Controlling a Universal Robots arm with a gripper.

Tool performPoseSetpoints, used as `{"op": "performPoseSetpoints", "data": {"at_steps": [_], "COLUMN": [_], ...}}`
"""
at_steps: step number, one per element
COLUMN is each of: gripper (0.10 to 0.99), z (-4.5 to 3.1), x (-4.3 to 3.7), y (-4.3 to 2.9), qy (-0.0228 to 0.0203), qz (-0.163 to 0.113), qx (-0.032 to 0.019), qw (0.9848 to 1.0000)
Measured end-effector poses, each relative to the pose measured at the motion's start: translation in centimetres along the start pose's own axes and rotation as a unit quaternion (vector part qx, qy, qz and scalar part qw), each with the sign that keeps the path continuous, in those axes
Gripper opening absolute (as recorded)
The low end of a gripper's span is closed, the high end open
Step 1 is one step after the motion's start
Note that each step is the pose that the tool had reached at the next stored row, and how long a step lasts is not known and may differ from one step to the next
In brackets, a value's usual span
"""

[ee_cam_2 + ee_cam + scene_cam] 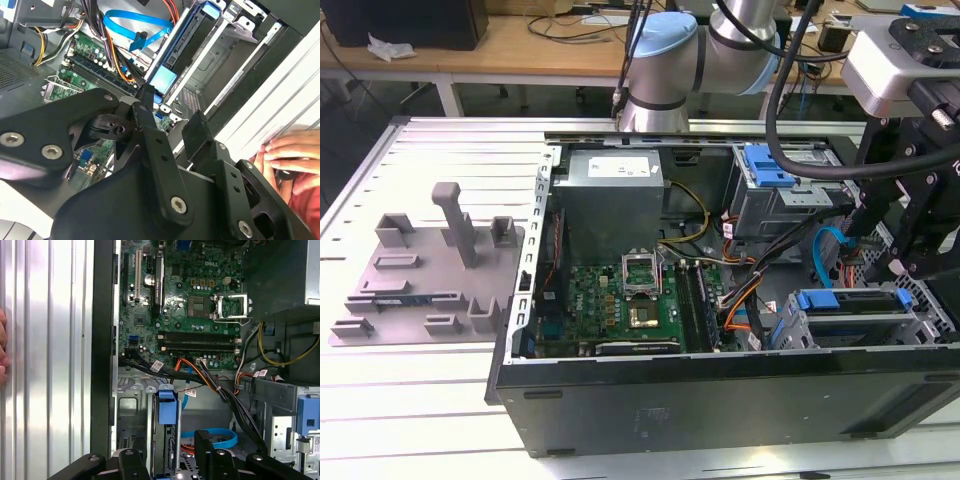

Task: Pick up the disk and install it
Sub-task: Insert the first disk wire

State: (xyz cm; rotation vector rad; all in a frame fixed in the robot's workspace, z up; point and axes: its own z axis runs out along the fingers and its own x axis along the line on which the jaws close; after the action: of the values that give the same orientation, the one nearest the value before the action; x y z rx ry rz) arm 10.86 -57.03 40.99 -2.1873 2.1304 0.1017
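An open computer case (720,400) lies on its side on a ribbed metal desk (420,420), with a flat grey tray (430,290) with upright posts beside it, towards the exterior view's left. Inside the case are a green circuit board (620,300), a grey power supply box (615,185) and a bundle of black and orange cables (200,375). A looped blue ribbon cable (830,250) lies just beside the metal drive cage (800,330), in the corner of the case at the exterior view's right. A second blue plastic piece (767,165) sits on the upper bay. A person's hand (287,150) rests on the desk just outside the case wall.

The disk (855,305), framed in bright blue plastic, sits in a slot of the drive cage, its blue end tab showing in both wrist views. The black gripper (172,109) hangs directly over that tab. Its two fingers (197,132) are spread apart with nothing between them. They do not touch the disk.
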Motion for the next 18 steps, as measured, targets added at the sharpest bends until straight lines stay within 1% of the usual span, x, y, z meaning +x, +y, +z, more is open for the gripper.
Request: {"op": "performPoseSetpoints", "data": {"at_steps": [7, 8, 9, 10, 11, 12, 13, 14, 15, 16, 17, 18], "gripper": [0.506, 0.506, 0.506, 0.506, 0.506, 0.506, 0.506, 0.506, 0.506, 0.506, 0.506, 0.506], "z": [0.0, 0.01, 0.05, 0.11, 0.19, 0.21, 0.17, 0.09, 0.01, -0.04, -0.14, -0.24], "x": [0.0, -0.1, -0.51, -1.05, -1.73, -2.43, -3.27, -3.81, -4.24, -4.56, -5.02, -5.83], "y": [0.0, 0.0, -0.02, -0.03, -0.05, -0.06, -0.09, -0.1, -0.12, -0.13, -0.14, -0.16], "qy": [0.0, 0.0008, 0.0027, 0.0056, 0.0122, 0.024, 0.0408, 0.0528, 0.0634, 0.0723, 0.0868, 0.1115], "qz": [0.0, 0.0, 0.0, 0.0, 0.0, 0.0, -0.001, -0.001, -0.001, -0.001, -0.001, -0.001], "qx": [0.0, -0.0001, -0.0001, -0.0002, -0.0004, -0.0007, -0.0011, -0.0015, -0.0018, -0.002, -0.0024, -0.0031], "qw": [1.0, 1.0, 1.0, 1.0, 0.9999, 0.9997, 0.9992, 0.9986, 0.998, 0.9974, 0.9962, 0.9938]}}
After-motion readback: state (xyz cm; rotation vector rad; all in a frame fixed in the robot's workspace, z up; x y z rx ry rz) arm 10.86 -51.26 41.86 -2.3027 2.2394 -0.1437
